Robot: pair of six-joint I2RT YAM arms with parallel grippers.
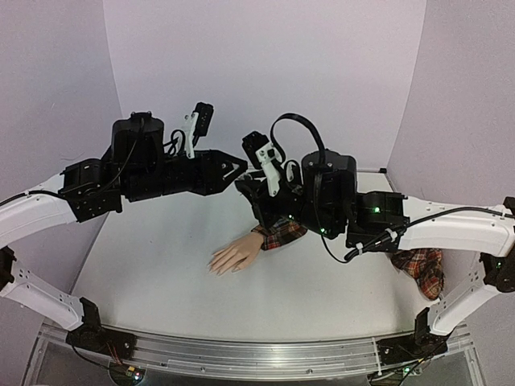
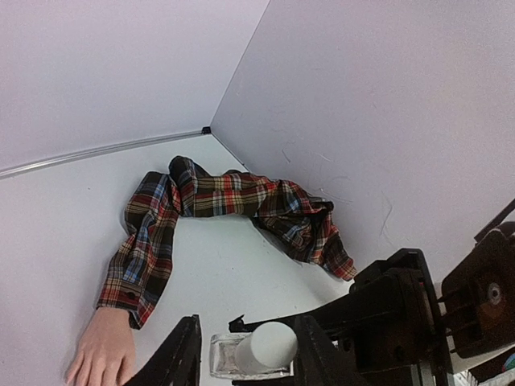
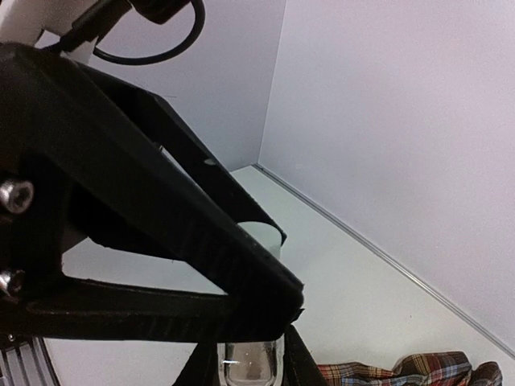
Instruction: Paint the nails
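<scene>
Left fingers (image 2: 181, 359) are open around white cap (image 2: 269, 347); right fingers (image 3: 199, 371) clamp clear bottle (image 3: 251, 366).

readable text: none | top view: no lettering legible, tabletop (image 1: 161, 273) unmarked | left wrist view: clear bottle (image 2: 227, 355) at the left tool (image 2: 245, 354), no label legible | right wrist view: none

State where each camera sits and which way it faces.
Top external: above and behind the bases, looking down on the table; left arm and right arm show.
Left wrist: on the left arm, looking along the left gripper at the bottle and sleeve.
Right wrist: on the right arm, past the right gripper toward a wall corner.
Both wrist views share the bottle.
</scene>
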